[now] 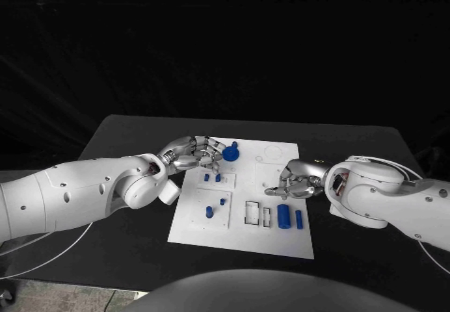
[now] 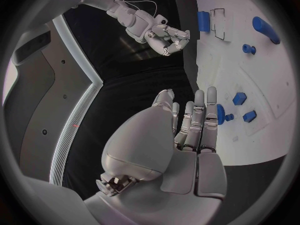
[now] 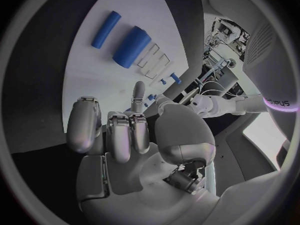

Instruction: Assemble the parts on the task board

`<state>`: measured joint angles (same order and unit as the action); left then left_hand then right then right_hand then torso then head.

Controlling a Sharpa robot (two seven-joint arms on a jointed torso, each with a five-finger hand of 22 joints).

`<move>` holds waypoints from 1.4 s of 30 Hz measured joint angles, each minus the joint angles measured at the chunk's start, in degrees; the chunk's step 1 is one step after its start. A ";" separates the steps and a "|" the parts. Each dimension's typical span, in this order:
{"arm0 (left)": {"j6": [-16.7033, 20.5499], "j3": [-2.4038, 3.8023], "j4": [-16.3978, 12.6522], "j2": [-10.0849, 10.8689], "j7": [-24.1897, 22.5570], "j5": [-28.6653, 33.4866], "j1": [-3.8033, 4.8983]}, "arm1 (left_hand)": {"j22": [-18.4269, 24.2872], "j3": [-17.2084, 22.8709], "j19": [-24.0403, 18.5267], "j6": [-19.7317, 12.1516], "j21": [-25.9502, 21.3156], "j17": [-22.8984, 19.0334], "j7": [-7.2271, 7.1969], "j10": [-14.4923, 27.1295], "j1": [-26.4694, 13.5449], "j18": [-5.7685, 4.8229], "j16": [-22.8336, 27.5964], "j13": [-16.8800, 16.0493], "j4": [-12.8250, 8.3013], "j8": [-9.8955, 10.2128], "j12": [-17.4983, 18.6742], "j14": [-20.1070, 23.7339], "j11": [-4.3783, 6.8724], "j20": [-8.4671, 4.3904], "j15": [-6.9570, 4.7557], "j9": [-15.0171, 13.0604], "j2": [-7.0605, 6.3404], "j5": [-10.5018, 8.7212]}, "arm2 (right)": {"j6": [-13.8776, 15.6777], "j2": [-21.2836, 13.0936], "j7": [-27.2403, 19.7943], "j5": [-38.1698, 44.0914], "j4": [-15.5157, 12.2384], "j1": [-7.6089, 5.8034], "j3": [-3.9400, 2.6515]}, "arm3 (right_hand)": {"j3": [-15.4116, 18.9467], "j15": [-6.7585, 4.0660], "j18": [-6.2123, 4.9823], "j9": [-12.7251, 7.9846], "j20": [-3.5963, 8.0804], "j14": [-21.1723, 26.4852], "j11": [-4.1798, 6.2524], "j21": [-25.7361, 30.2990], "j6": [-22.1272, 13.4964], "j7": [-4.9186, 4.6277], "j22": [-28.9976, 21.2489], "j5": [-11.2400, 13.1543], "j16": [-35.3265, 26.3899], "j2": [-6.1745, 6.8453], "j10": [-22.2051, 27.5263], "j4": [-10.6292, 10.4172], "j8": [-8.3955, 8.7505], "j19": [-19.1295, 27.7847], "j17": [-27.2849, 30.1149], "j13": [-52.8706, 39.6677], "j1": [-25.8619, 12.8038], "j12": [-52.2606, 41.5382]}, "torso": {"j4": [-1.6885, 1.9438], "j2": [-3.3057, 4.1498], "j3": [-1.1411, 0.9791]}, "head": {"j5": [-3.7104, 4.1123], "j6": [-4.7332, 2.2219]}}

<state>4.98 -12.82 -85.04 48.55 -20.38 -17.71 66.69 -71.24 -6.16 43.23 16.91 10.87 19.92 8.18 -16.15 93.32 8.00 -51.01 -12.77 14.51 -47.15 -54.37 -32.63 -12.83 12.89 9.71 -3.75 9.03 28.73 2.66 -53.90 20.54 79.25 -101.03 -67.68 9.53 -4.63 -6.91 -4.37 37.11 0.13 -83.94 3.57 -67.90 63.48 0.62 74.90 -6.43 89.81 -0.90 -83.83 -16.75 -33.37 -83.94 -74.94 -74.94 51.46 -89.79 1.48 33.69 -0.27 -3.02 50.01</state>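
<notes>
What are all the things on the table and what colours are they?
Table: one, black, under everything.
Task board: one, white, middle of the table.
Round part: one, blue, far end of the board, at the left hand's fingers.
Long parts: two, blue, lying side by side at the board's near right.
Small parts: several, blue, on the board's left half.
Left hand: one, silver, at the board's far left corner.
Right hand: one, silver, fingers curled, over the board's right side.
</notes>
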 measured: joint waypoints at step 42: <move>-1.90 -0.01 0.63 -0.55 0.31 -0.67 -0.20 | -1.74 3.05 -0.84 1.22 0.00 -0.96 0.19 -2.37 1.37 0.01 1.09 1.86 0.15 1.47 2.01 -0.70 0.10 -0.40 -0.30 -0.01 0.31 2.39 | -9.34 -1.17 10.77 -5.25 -1.35 -0.31 -0.02 | 20.45 -1.30 -0.01 15.86 1.32 -0.08 1.50 -3.58 0.63 1.29 0.02 -1.37 0.00 -9.15 -0.26 0.10 -1.63 -0.09 0.02 0.03 -5.40 0.01 | 0.08 -0.01 0.04 | 1.87 0.00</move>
<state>3.07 -12.83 -84.41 48.00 -20.07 -18.38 66.49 -72.98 -3.11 42.39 18.13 10.86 18.97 8.37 -18.52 94.68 8.01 -49.92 -10.91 14.66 -45.67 -52.37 -33.32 -12.73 12.49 9.42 -3.76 9.34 31.12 -6.68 -55.07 31.31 74.00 -102.38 -67.98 9.52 15.83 -8.22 -4.38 52.97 1.45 -84.02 5.07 -71.48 64.12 1.91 74.93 -7.80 89.81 -10.05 -84.09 -16.65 -35.00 -84.02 -74.92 -74.92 46.06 -89.79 1.56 33.68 -0.24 -1.15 50.01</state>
